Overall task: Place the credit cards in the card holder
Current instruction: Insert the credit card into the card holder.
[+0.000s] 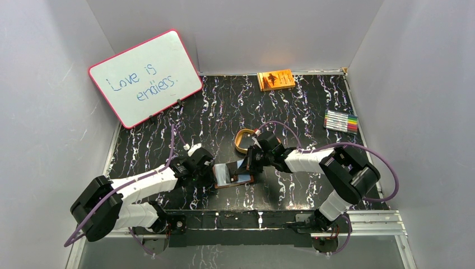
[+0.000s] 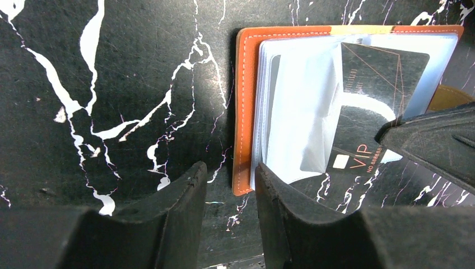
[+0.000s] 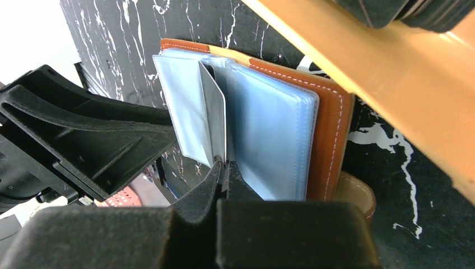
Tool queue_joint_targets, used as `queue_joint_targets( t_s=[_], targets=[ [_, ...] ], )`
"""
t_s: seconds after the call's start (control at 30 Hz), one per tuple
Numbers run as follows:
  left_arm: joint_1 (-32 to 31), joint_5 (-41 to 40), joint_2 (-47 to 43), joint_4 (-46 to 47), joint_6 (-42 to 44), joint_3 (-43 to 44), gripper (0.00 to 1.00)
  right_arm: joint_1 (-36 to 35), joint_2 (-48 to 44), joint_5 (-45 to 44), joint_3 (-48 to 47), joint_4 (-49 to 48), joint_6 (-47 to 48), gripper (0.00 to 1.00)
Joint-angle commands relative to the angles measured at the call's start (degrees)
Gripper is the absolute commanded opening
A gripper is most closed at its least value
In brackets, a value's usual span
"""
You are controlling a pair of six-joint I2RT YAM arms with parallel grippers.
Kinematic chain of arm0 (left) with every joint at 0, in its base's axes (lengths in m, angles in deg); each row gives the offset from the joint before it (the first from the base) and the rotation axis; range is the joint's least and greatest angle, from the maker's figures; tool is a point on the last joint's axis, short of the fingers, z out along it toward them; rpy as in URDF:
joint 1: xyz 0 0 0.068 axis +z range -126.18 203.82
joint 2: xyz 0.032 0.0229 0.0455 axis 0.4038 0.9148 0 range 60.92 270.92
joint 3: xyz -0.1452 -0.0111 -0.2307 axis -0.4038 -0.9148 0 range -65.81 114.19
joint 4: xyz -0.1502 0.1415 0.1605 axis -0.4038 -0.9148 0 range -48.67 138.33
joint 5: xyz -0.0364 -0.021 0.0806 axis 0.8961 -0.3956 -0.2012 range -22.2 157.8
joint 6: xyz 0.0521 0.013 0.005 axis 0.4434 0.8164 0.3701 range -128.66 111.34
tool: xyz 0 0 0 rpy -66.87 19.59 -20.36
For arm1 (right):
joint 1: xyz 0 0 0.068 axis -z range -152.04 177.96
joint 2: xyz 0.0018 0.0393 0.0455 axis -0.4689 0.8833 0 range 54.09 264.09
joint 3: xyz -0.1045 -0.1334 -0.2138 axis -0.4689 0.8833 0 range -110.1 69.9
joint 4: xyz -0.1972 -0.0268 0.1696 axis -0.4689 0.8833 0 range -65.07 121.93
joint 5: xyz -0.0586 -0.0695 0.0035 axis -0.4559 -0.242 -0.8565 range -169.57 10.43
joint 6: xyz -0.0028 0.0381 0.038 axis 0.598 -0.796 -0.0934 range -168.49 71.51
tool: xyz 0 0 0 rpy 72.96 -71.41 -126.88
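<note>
The brown leather card holder (image 1: 234, 184) lies open on the table, its clear plastic sleeves (image 2: 302, 112) fanned up. A dark credit card (image 2: 372, 84) printed "VIP" stands partly inside one sleeve. My right gripper (image 3: 226, 163) is shut on that card's near edge, and the card (image 3: 214, 112) shows edge-on between the sleeves. My left gripper (image 2: 231, 176) sits at the holder's stitched left edge (image 2: 243, 123). Its jaws stand apart, gripping nothing. The right one of the fingers (image 2: 280, 207) overlaps the sleeves' near corner.
A tan oval tray (image 1: 245, 140) sits just behind the holder and close over the right wrist (image 3: 392, 73). An orange book (image 1: 275, 79) lies at the back, a whiteboard (image 1: 144, 78) leans back left, and a set of markers (image 1: 341, 120) lies at right.
</note>
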Motion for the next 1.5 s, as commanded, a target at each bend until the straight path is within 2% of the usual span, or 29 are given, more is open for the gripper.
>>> queue_joint_targets(
  t_s=[0.0, 0.7, 1.1, 1.47],
  targets=[
    [0.2, -2.2, 1.7, -4.1, 0.5, -2.8, 0.35, -0.1, 0.5, 1.6, -1.4, 4.0, -0.5, 0.00],
    [0.2, -2.2, 2.2, -4.2, 0.3, -3.0, 0.33, 0.0, -2.4, 0.0, 0.0, 11.4, -1.0, 0.00],
    [0.2, 1.8, 2.6, 0.2, 0.0, -4.2, 0.32, -0.7, 1.8, 3.0, -2.6, 7.1, -2.3, 0.00],
    [0.3, 1.4, 2.2, 0.0, -0.5, -4.6, 0.32, -1.8, 3.5, 2.9, -5.2, 6.7, -2.6, 0.00]
  ],
)
